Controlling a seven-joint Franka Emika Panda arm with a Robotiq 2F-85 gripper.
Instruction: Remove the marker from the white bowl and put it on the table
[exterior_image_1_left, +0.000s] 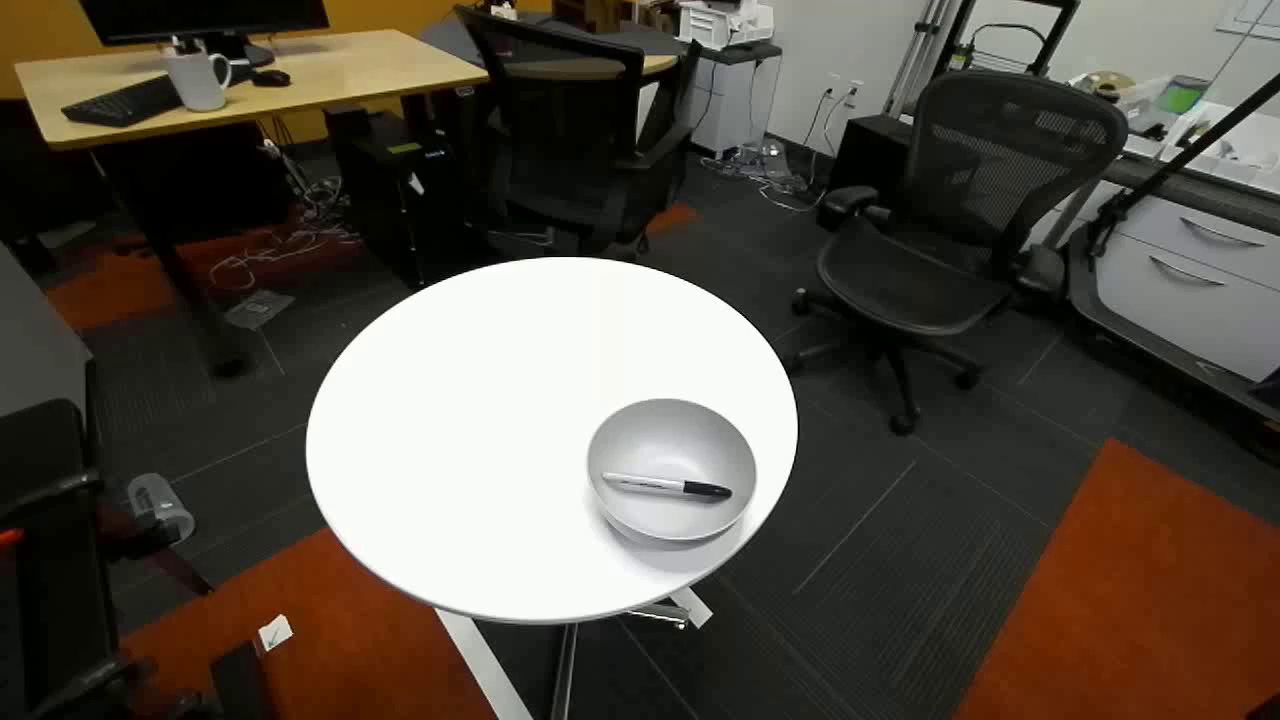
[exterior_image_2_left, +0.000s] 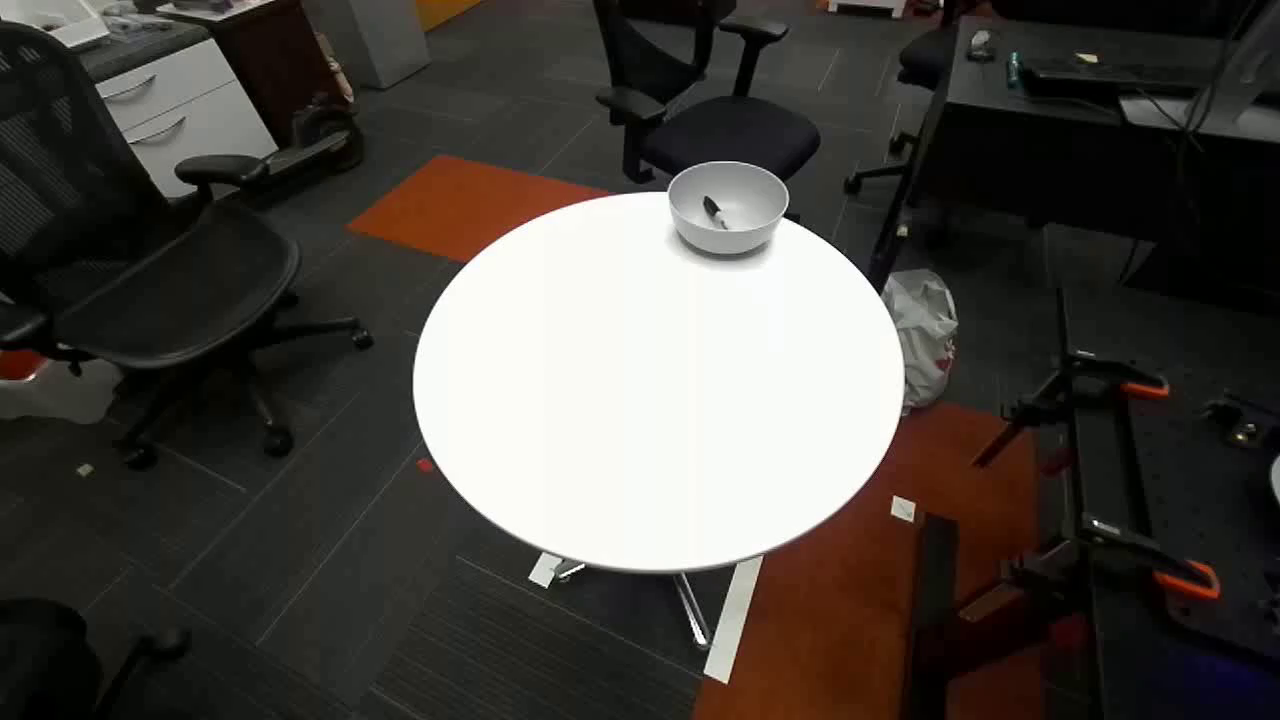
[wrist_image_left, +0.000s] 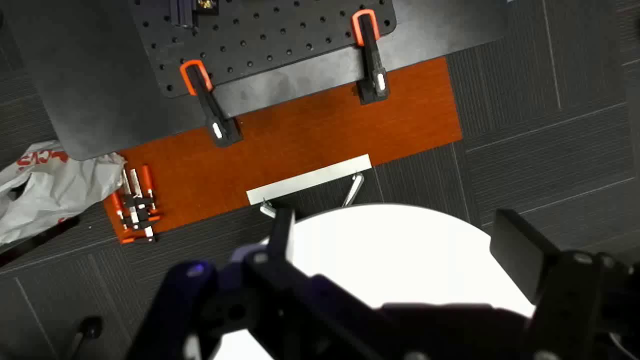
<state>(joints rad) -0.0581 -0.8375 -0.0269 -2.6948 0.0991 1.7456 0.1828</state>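
Note:
The marker (exterior_image_1_left: 645, 485) has a white body and a black cap. It lies inside the white bowl (exterior_image_1_left: 672, 430), slanted against the inner wall. It also shows in an exterior view (exterior_image_2_left: 714, 210), dark end up, in the bowl (exterior_image_2_left: 725, 241). The bowl stands near the edge of the round white table (exterior_image_1_left: 470, 420), which shows again in an exterior view (exterior_image_2_left: 650, 400). In the wrist view my gripper (wrist_image_left: 395, 230) is wide open with nothing between its fingers, above the table (wrist_image_left: 395, 265). Marker and bowl are out of the wrist view. The gripper is in neither exterior view.
A black bench (wrist_image_left: 300, 75) with orange-tipped clamps (wrist_image_left: 372, 55) stands beside the table. A plastic bag (wrist_image_left: 55, 185) lies on the floor. Black office chairs (exterior_image_1_left: 960, 200) (exterior_image_2_left: 735, 135) stand around. A wooden desk (exterior_image_1_left: 350, 75) with a mug is behind.

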